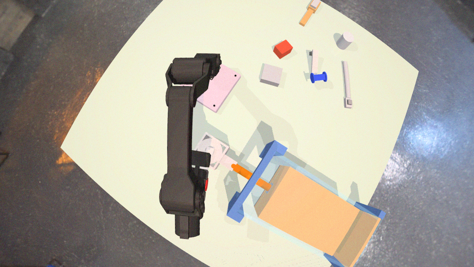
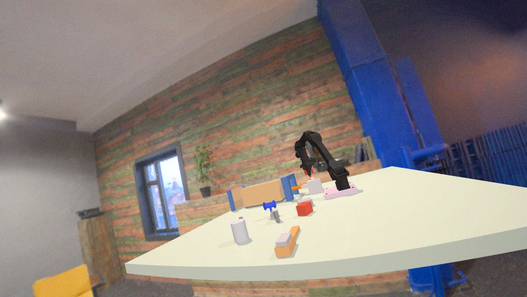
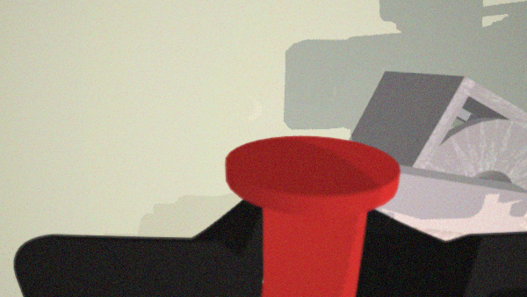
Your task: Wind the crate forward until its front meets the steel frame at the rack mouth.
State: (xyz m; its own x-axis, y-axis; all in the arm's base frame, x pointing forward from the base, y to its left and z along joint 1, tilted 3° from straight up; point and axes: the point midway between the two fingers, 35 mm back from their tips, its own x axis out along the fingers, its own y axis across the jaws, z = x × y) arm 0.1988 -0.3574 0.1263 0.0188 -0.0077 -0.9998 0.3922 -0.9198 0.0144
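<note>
My gripper (image 2: 308,172) (image 3: 293,199) is shut on the red knob (image 1: 206,184) (image 3: 307,169) of the winch handle. The pale winch (image 1: 219,147) (image 2: 315,186) (image 3: 404,114) stands beside it; the handle's square key and the hole are not clearly visible. The orange strap (image 1: 243,171) (image 2: 296,187) runs from the winch under the blue steel frame (image 1: 254,182) (image 2: 290,187) to the crate (image 1: 308,205) (image 2: 261,193). The crate looks flat inside the clear-panelled cubby. A gap shows between the crate's front and the frame in the top view.
Near the arm's pink base (image 1: 222,86) lie a grey block (image 1: 271,73) and red block (image 1: 283,49). Farther off are a blue-knobbed crank (image 1: 318,76), long grey tool (image 1: 345,79), grey cylinder (image 1: 346,39) and orange tool (image 1: 307,17). The arm covers part of the winch.
</note>
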